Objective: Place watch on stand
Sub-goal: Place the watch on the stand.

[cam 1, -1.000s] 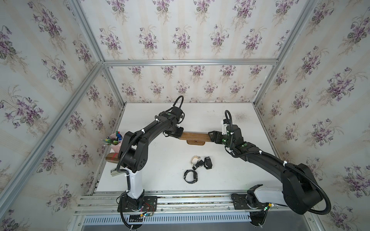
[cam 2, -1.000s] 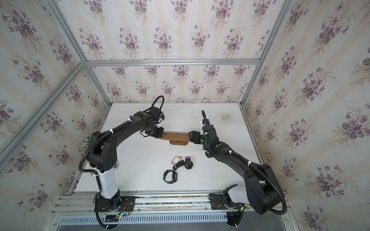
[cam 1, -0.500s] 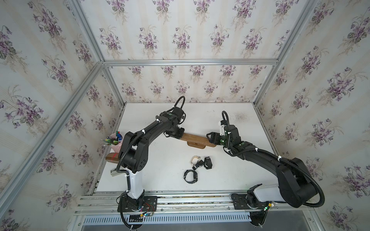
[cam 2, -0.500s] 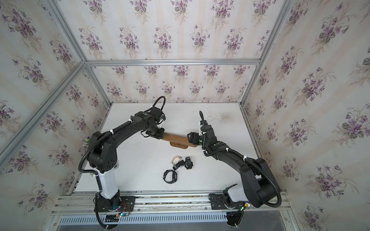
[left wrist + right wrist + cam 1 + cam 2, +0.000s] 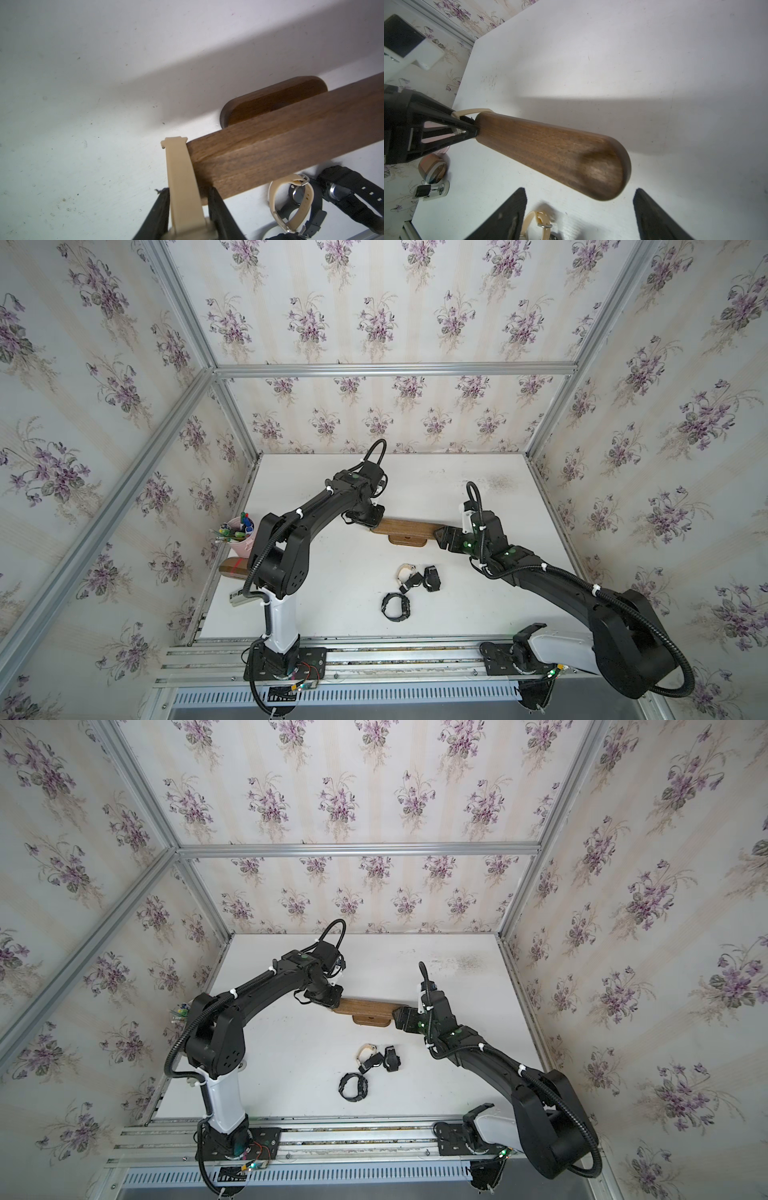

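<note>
Your left gripper (image 5: 187, 193) was clamped on the beige watch (image 5: 179, 170) by its smooth rubbery strap, right at one end of the stand (image 5: 291, 135), a matte, grainy dark-wood bar on an oval base. Your right gripper (image 5: 580, 189) had its jaws apart, flanking the bar's other, rounded end.

Stand (image 5: 409, 526): dark brown, wood grain. Watch (image 5: 182, 182): beige strap. Table (image 5: 332, 572): white, speckled grey. Walls (image 5: 374, 323): cream stripes, purple floral print. Loose watch (image 5: 431, 577): black.
</note>
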Robot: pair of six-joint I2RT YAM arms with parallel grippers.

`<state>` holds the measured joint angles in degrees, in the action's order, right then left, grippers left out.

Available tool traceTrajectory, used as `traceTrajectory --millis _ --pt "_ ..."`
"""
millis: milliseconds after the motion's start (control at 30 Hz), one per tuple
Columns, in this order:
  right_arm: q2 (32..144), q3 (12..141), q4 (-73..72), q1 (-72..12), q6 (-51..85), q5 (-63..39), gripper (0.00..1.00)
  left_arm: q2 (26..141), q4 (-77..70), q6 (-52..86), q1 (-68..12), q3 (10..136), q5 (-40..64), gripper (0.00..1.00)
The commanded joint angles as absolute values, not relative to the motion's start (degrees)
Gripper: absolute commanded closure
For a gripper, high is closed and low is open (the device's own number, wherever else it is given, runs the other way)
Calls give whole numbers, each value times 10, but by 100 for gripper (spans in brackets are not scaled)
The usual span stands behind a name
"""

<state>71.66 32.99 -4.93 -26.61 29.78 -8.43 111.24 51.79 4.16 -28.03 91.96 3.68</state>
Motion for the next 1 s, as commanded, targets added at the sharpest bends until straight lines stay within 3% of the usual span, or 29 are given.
traceTrajectory --millis 0,633,967 --pt "715 327 -56 -266 301 -96 19 1114 527 37 -285 917 39 67" --pt "759 356 -77 -266 272 -107 24 1116 524 36 -292 923 48 64" --pt "766 362 -77 -268 270 -109 28 1107 513 43 -298 919 59 56"
